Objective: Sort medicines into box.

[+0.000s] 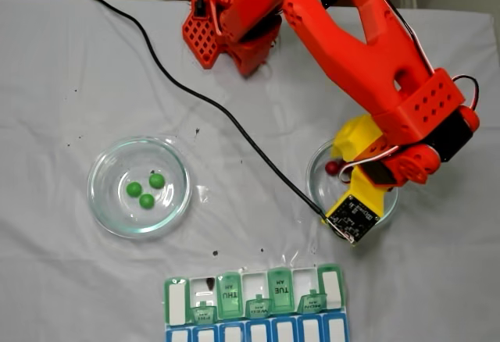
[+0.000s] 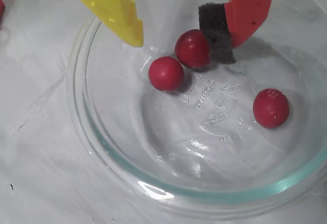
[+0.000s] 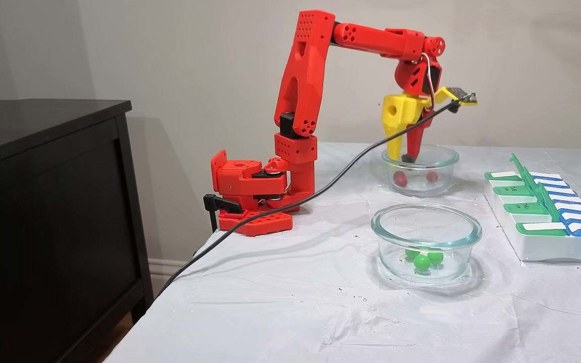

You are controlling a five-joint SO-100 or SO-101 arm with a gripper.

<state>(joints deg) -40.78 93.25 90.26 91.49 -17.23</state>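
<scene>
step: looks like the pickup stage for the reds. The gripper (image 2: 186, 37) is dipped into the far glass dish (image 3: 420, 156), nothing lifted yet.

fingers: spread apart, not pinching anything. In the wrist view the yellow finger (image 2: 110, 6) is on the left and the red finger (image 2: 250, 6), with its dark foam pad (image 2: 217, 37), is on the right.

red balls: three in that dish. One red ball (image 2: 192, 48) sits right against the foam pad, so it's hugging the right finger rather than centred in the gap. A second red ball (image 2: 165, 73) is just beside it, slightly nearer the camera and below the yellow tip. The third red ball (image 2: 271, 108) is off to the right, outside the fingers.

green balls: three green balls (image 1: 146, 189) in the other dish (image 1: 101, 201), left in the top-down fixed view, untouched.

pill organiser (image 1: 254, 303): at the near edge of the counter (image 1: 70, 84) in that view, some green lids flipped up, no balls visible in it.

next move: I'd say close on the ball at the pad, but the neighbour is close enough to get nudged or pinched along, and these glossy things probably squirt out easily.
</scene>
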